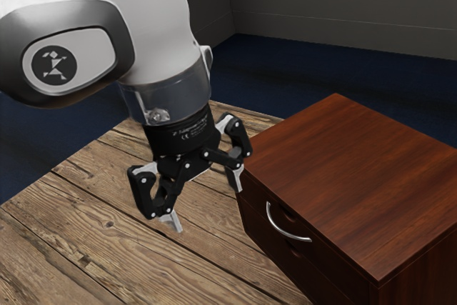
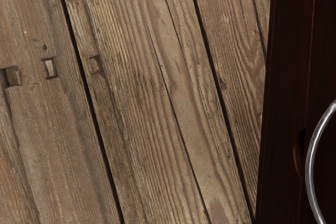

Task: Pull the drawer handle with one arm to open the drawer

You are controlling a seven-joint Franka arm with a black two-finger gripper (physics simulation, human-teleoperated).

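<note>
Hanging over the table (image 1: 86,233) just in front of the cabinet (image 1: 350,169), the tool (image 1: 203,200) has its two fingers spread wide apart with nothing between them. The drawer handle (image 1: 282,223), a curved silver bar, sits on the cabinet's front face, near the tool but not touching it. In the wrist view the handle (image 2: 315,166) bows out from the cabinet's dark front. The drawer front (image 1: 268,212) looks flush with the cabinet, so the pull seems not yet begun.

The main risk, as I judge it, is a poor approach. Closing beside the bar instead of around it would grip air. Driving in too low or too far could knock a finger against the cabinet's front. A shallow hold might slip off the smooth bar during the pull.
</note>
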